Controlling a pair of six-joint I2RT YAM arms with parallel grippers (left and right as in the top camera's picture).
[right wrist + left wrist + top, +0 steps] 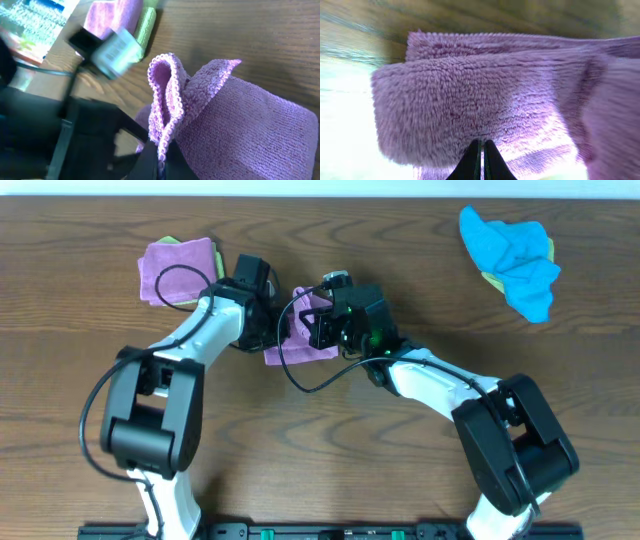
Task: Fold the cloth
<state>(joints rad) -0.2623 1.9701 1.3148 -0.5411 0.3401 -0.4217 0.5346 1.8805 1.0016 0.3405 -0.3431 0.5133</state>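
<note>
A purple cloth (300, 340) lies bunched on the wooden table between my two grippers. My left gripper (272, 320) is at its left edge and my right gripper (318, 328) at its right side. In the left wrist view the fingers (482, 150) are pressed together above a thick fold of the purple cloth (485, 95). In the right wrist view the fingers (161, 160) pinch the cloth's stitched hem (167, 100), which stands up as a doubled loop.
A folded purple cloth (178, 270) on a green one sits at the back left, next to my left arm. A crumpled blue cloth (512, 255) over a green one lies at the back right. Cables run over the middle.
</note>
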